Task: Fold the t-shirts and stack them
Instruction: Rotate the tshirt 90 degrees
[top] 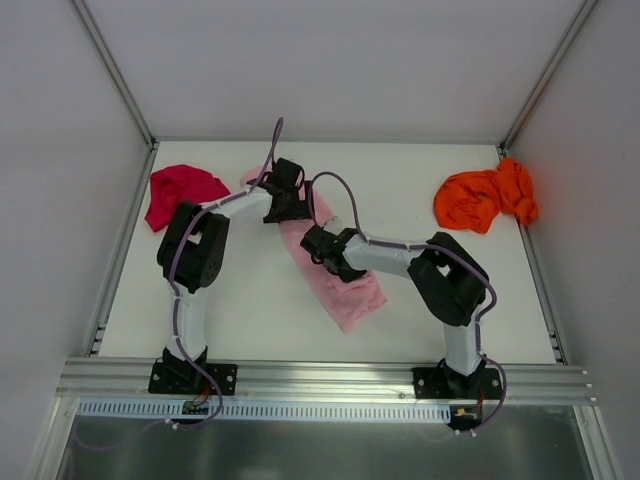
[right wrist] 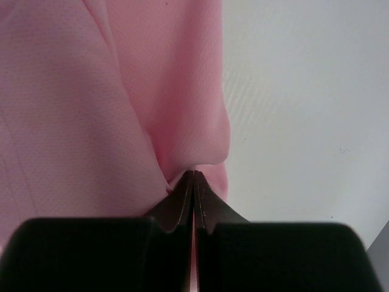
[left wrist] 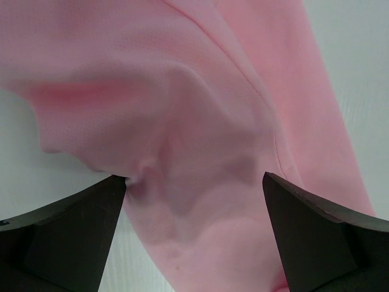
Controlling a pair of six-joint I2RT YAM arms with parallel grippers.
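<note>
Right wrist alone shows right claw [right wrist: 193,175] seemingly pinching pink t-shirt [right wrist: 85,109].

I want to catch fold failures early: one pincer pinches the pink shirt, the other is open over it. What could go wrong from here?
1. The right pincer grips only a thin edge fold of the pink t-shirt; a pull might slip it free.
2. The left pincer stands open over a bunched wrinkle; closing there could catch several layers and skew the fold.
</note>
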